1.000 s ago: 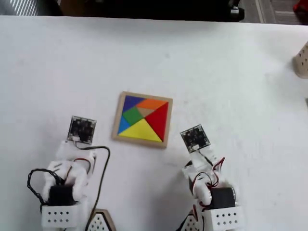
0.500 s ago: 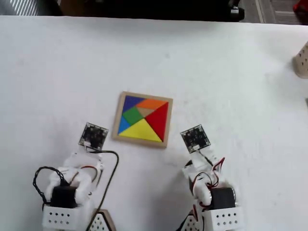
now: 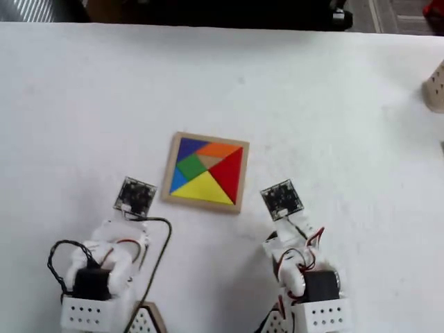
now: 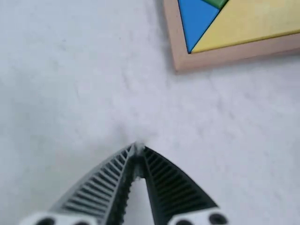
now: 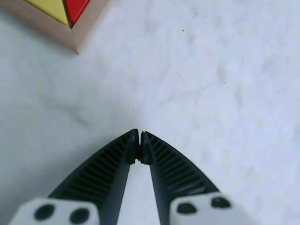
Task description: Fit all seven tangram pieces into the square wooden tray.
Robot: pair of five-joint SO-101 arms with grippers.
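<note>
The wooden tray (image 3: 201,202) lies flat on the white table (image 3: 312,104), and all seven pieces sit inside its rim. The yellow triangle (image 3: 205,187) lies along the tray edge nearest the arms and the red triangle (image 3: 229,172) along the edge on the right arm's side. The green piece (image 3: 189,166), light blue triangle (image 3: 177,180) and dark blue piece (image 3: 191,146) are on the left arm's side. The orange piece (image 3: 218,148) lies along the far edge and the tan piece (image 3: 210,161) at the centre. The left gripper (image 4: 137,150) is just beside the tray corner with the light blue triangle, its fingers closed tip to tip, holding nothing. The right gripper (image 5: 139,137) is near the corner where yellow meets red, likewise fully closed and empty.
</note>
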